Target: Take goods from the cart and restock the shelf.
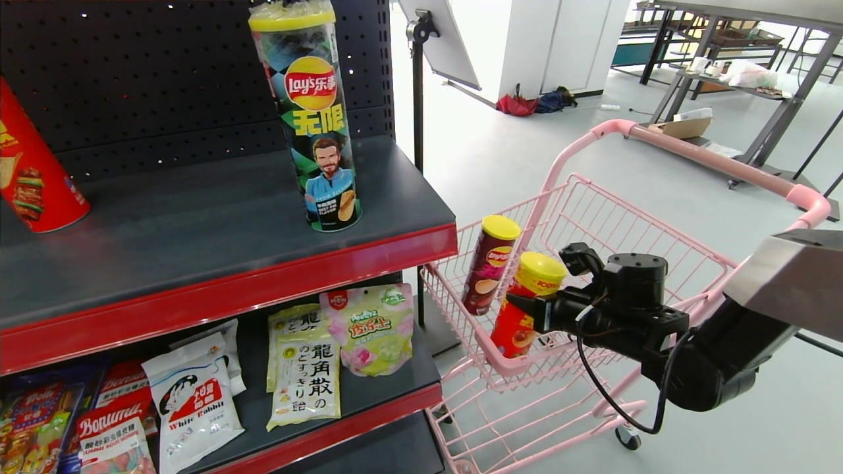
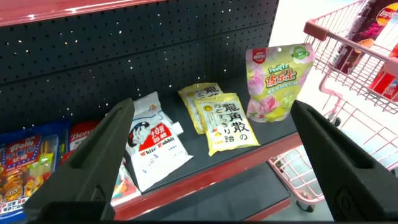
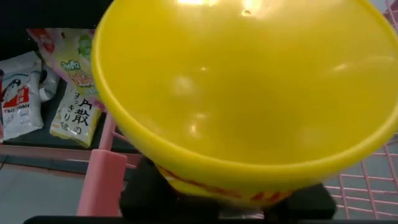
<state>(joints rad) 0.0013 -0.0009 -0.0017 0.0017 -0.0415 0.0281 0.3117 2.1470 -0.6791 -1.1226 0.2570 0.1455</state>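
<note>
Grey flooring (image 1: 500, 171) forms the background, with metal-framed tables (image 1: 777, 99) seen far behind. At the robot's left a shelf (image 1: 217, 283) with a red front edge and a perforated back panel is shown. On its upper board a tall green-and-black chip can (image 1: 319, 125) stands upright near the cart-side end, and a red can (image 1: 33, 171) leans at the far left. On the lower board a white bag (image 1: 194, 401), a yellow packet (image 1: 303, 375) and a pink-green pouch (image 1: 372, 329) are laid out.

Beside the shelf a pink cart (image 1: 691, 155) is parked. Inside its basket, in the corner nearest the shelf, a dark red can (image 1: 487, 263) leans just beside a yellow-lidded red can (image 1: 530, 296). The latter is clasped by the right gripper (image 1: 521, 309), whose jaws are closed around its body. The basket's wire wall is interposed between this can and the shelf.

The left gripper (image 2: 212, 104) is held before the lower board with its jaws spread wide and nothing between them.
</note>
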